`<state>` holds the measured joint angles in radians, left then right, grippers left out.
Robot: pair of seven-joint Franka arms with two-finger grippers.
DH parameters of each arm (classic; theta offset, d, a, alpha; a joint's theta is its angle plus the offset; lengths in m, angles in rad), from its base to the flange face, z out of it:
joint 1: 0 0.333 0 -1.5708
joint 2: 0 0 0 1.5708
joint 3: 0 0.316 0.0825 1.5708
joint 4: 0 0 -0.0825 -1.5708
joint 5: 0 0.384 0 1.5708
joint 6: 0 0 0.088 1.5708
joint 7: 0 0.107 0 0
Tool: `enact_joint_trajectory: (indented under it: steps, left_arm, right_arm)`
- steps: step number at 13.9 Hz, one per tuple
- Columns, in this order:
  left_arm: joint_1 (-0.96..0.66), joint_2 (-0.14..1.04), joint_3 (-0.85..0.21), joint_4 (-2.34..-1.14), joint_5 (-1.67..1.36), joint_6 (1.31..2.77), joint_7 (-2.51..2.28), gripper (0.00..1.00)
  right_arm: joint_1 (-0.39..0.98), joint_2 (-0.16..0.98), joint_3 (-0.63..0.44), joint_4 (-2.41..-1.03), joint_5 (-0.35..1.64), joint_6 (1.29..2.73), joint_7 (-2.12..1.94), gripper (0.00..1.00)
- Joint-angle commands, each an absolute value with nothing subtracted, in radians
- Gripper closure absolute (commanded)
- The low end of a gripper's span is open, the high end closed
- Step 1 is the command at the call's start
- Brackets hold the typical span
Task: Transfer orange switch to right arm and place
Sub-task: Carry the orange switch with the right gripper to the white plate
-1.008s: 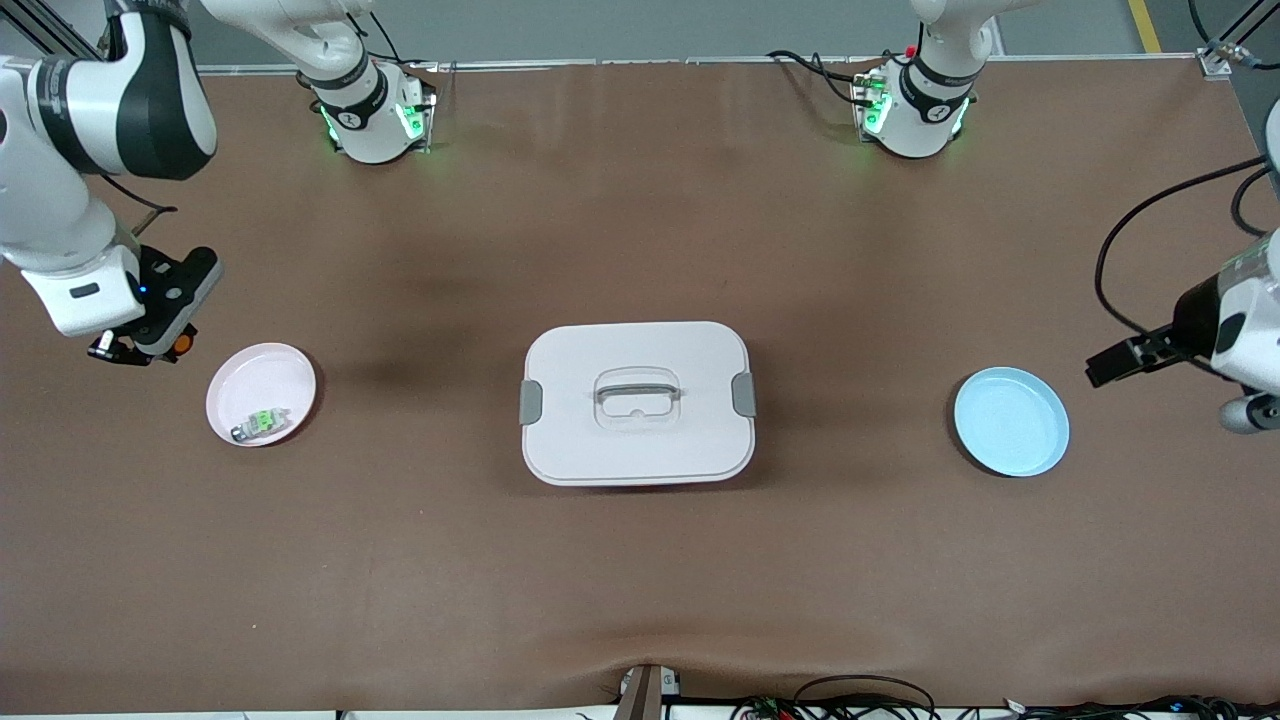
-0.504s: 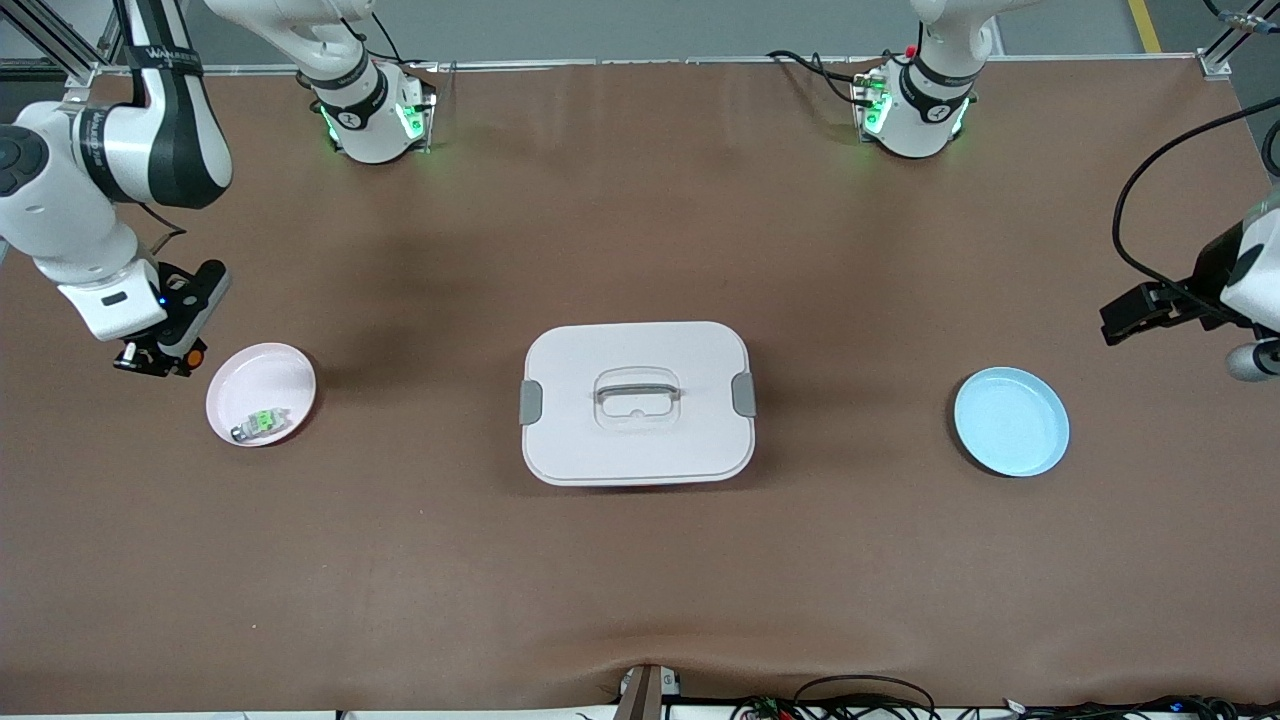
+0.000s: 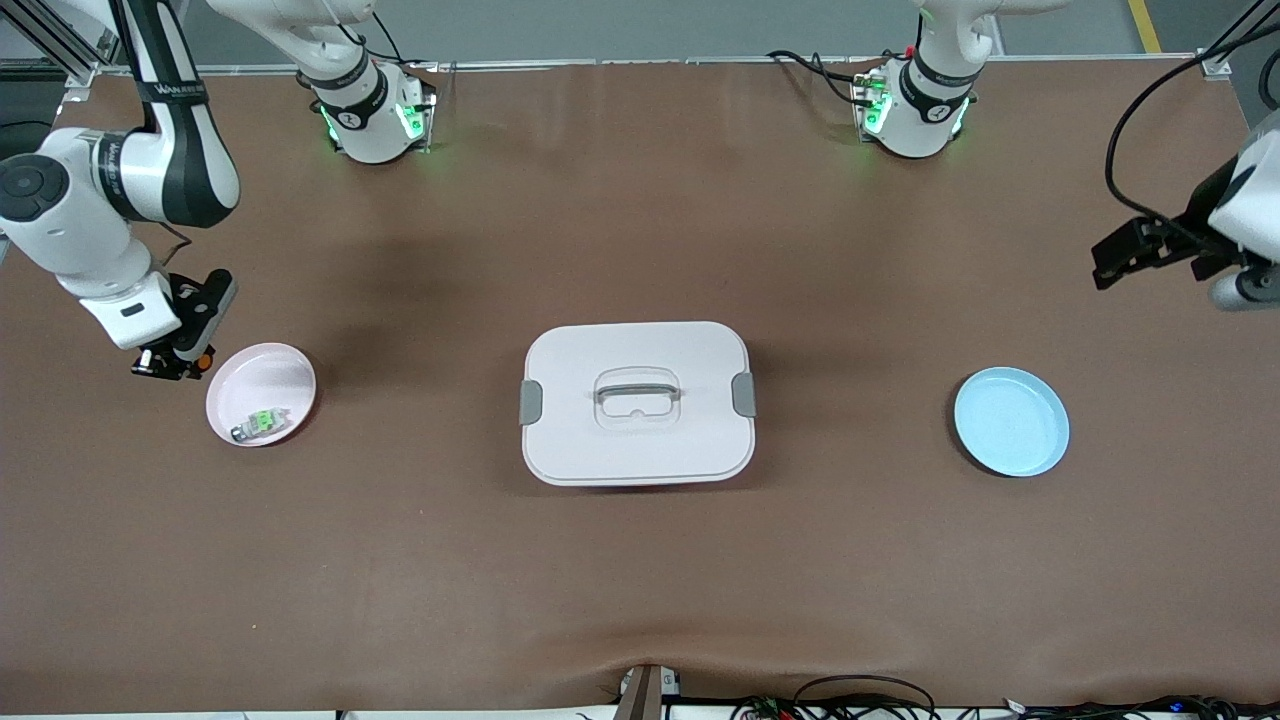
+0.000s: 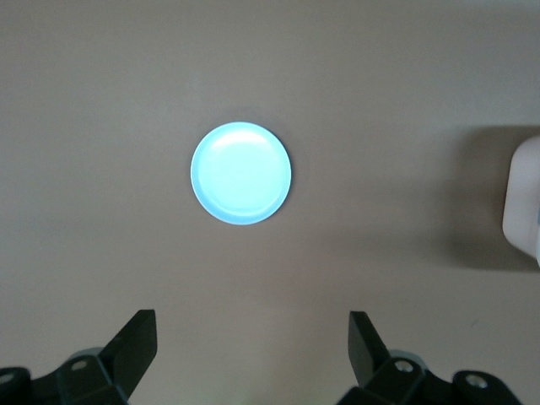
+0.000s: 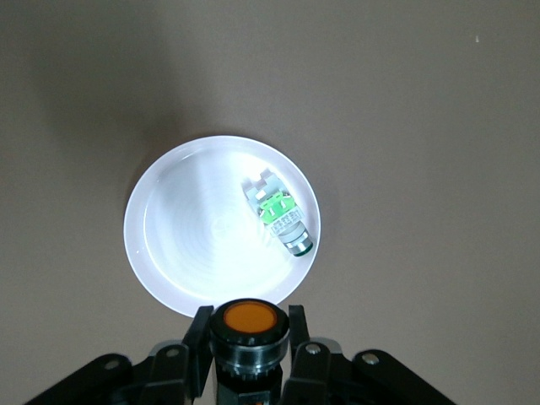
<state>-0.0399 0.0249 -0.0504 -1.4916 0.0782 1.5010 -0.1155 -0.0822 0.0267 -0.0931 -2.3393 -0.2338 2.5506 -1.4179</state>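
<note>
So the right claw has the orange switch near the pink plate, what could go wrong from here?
The right claw, shut on the orange switch, sits at the pink plate's rim, not over its middle; released now, the switch might land on the table. It could also drop onto the green switch already there.

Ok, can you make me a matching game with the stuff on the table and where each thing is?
Things:
1. orange switch
2. green-and-grey switch
3. blue plate
4. white box

Places or states:
A. toward the left arm's end of the table, nothing on it
B. lying on the pink plate
C. middle of the table, lid on
D. held in the shut right gripper

Pairs: 1-D, 2-B, 3-A, 4-C
</note>
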Motion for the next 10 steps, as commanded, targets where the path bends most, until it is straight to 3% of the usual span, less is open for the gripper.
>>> enact_joint_trajectory:
  steps: [1,10]
  left_arm:
    - [-0.032,-0.048,-0.041,-1.585,0.049,1.508,-0.077,0.00]
    - [-0.023,-0.051,-0.064,-1.586,0.032,1.508,-0.049,0.00]
  right_arm:
    - [-0.104,0.046,-0.080,-2.401,-0.245,2.634,-1.434,1.00]
    - [-0.106,0.235,-0.080,-2.414,-0.253,2.810,-1.450,0.95]
